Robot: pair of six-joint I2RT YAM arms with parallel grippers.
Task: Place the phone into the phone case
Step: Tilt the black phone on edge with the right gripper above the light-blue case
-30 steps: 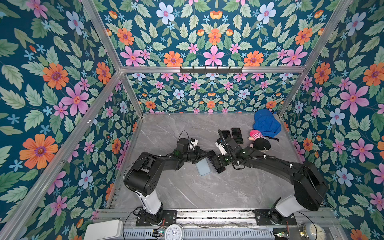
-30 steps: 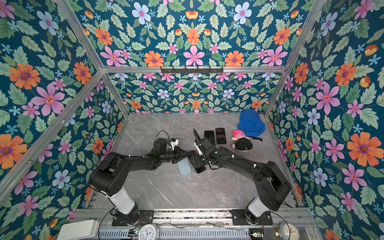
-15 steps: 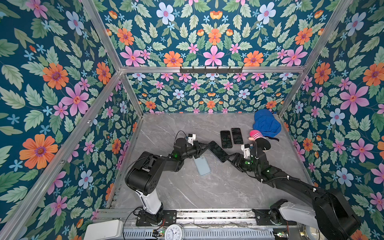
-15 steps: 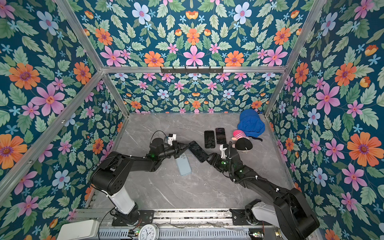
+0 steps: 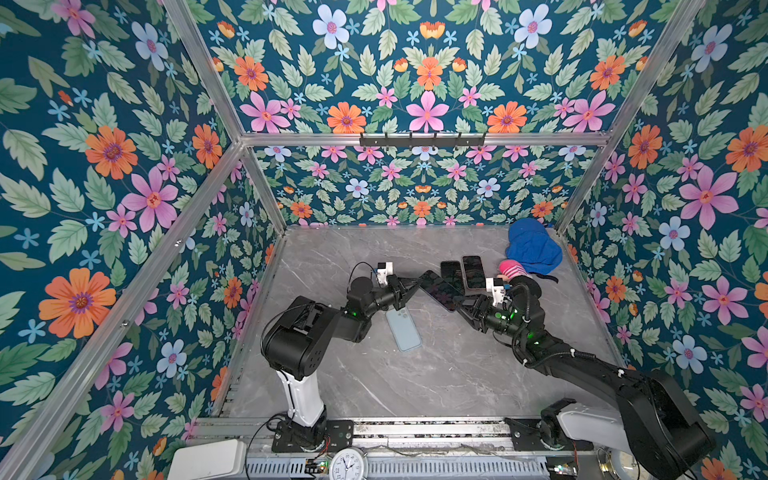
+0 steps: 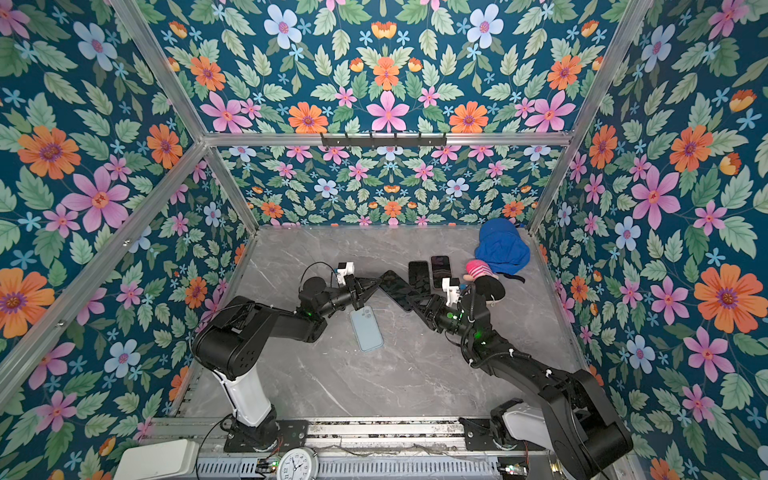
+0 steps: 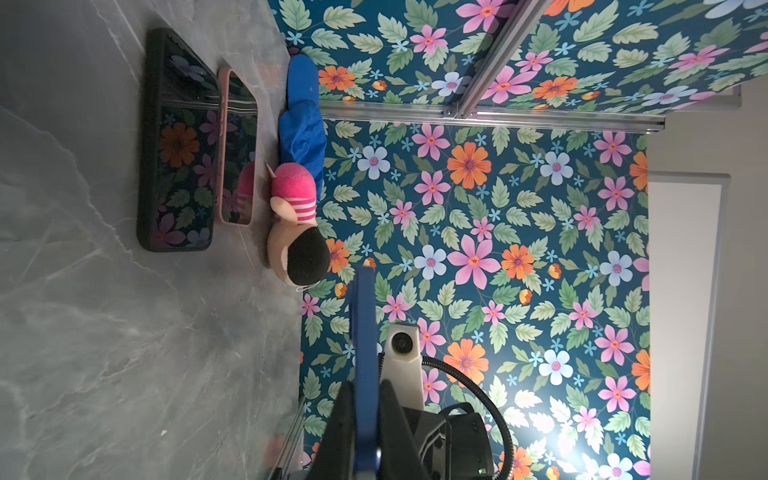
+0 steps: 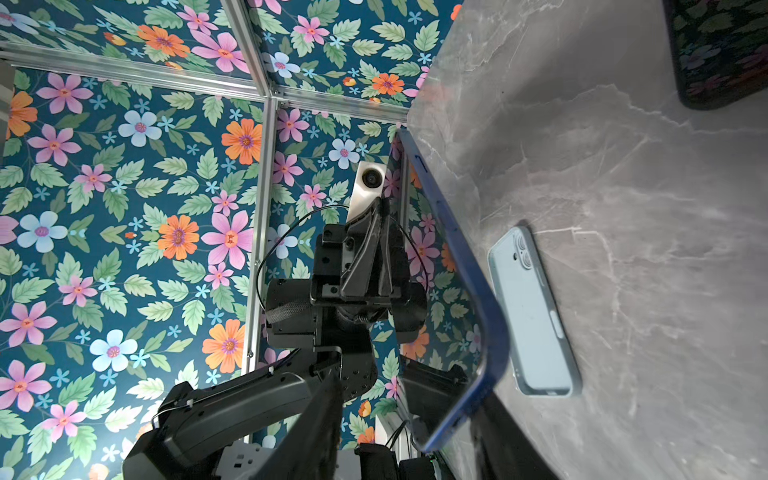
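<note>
- Left pincer [image 5: 415,283]: clenched on one short end of the dark-blue phone [image 5: 440,291]. In the left wrist view the phone's blue edge [image 7: 365,332] runs straight out from between the two fingers.
- Right pincer [image 5: 459,305]: straddles the opposite end of the same phone, not clenched. In the right wrist view a gap shows between one finger [image 8: 320,419] and the phone [image 8: 457,257]; contact on the other side cannot be told.
- Phone: spans the two pincers in both top views [image 6: 399,293], lifted clear of the table [image 5: 415,374] and tilted.
- Light-blue phone case [image 5: 403,330]: flat on the table, just beside the held phone on the side nearer the arm bases, apart from it. Its far end lies under the left wrist, and its camera corner shows in the right wrist view [image 8: 534,316].
- Beyond the phone: a black-cased phone [image 5: 452,274] and a pink-cased phone [image 5: 473,272] lie flat, side by side.
- Further right: a doll [image 5: 515,270] in pink stripes, then a blue cap [image 5: 534,245] at the back corner.
</note>
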